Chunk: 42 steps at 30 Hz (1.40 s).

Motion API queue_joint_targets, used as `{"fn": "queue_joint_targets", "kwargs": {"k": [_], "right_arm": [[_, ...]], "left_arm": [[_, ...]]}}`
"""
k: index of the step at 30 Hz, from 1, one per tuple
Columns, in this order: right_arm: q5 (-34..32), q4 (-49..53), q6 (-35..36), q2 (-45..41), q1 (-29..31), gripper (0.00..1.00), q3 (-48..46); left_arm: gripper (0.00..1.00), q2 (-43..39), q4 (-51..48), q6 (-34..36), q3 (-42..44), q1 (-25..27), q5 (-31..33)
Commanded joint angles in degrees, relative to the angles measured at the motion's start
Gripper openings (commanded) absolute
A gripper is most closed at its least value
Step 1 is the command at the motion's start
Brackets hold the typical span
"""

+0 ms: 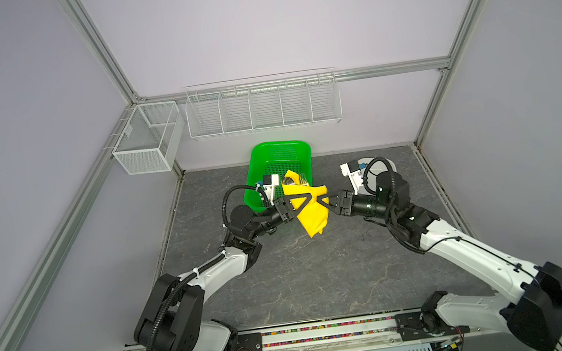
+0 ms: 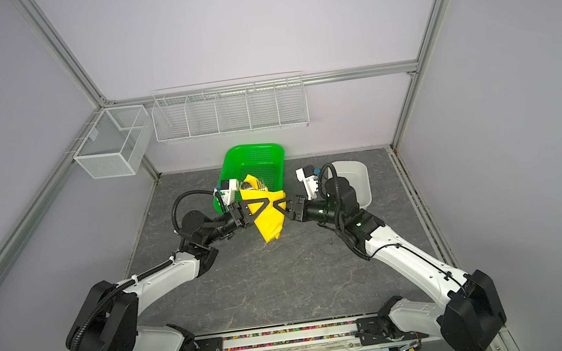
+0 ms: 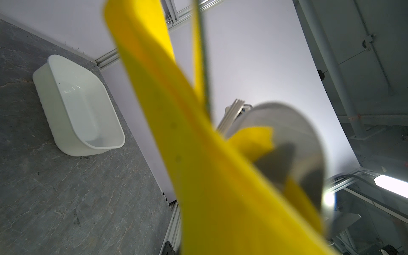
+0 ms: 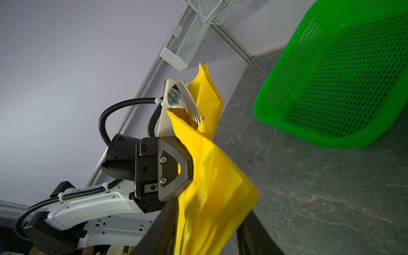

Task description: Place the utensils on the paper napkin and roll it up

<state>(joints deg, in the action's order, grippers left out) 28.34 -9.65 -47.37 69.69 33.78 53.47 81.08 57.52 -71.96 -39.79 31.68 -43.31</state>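
Bright yellow paper napkin (image 1: pixel 309 216), wrapped round the silver metal utensils (image 1: pixel 287 181), hangs above the grey stone-pattern table top (image 1: pixel 302 282), pinched between the closed fingers of the left gripper (image 1: pixel 309 196). Green perforated plastic basket (image 1: pixel 277 143) lies beyond those fingers; white plastic tub (image 2: pixel 361 181) behind the right gripper (image 1: pixel 323 200). Right wrist view shows fork tines (image 4: pixel 189 103) and spoon bowl (image 4: pixel 174 99) above the grip; left wrist view is largely blocked by blurred napkin. Right fingers (image 4: pixel 163 225) stand partly apart, straddling the napkin's lower part.

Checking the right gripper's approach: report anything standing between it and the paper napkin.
Nothing visible does. The paper napkin, clamped by the left gripper, hangs between the fingers of the right gripper.
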Motion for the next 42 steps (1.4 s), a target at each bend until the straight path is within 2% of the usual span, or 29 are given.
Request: {"fn": "queue_joint_targets", "kwargs": {"k": [1, 5, 9, 22, 27, 42], "right_arm": [[1.5, -4.2, -1.9, 2.2, -0.4, 0.44, 1.1], [2.3, -7.6, -3.5, 3.6, -0.5, 0.27, 0.6], [3.9, -8.3, -4.4, 4.2, -0.5, 0.17, 1.1], [3.9, -4.1, -2.6, 2.7, -0.5, 0.06, 3.4], [1.0, 1.0, -0.9, 1.5, -0.5, 0.06, 4.3], [-1.1, 1.4, -0.7, -0.2, -0.4, 0.06, 3.9]], "left_arm": [[0.0, -1.1, 1.8, -0.5, -1.6, 0.3, 0.5], [0.0, -0.7, 2.1, -1.4, -1.9, 0.3, 1.1], [0.0, -0.1, 2.6, -2.1, -1.9, 0.3, 2.3], [0.0, 1.1, 7.7, -5.1, 0.2, 0.3, 4.7], [0.0, 1.8, 10.7, -6.8, 0.5, 0.4, 4.5], [0.02, 2.2, 11.4, -7.2, 0.9, 0.2, 4.5]]}}
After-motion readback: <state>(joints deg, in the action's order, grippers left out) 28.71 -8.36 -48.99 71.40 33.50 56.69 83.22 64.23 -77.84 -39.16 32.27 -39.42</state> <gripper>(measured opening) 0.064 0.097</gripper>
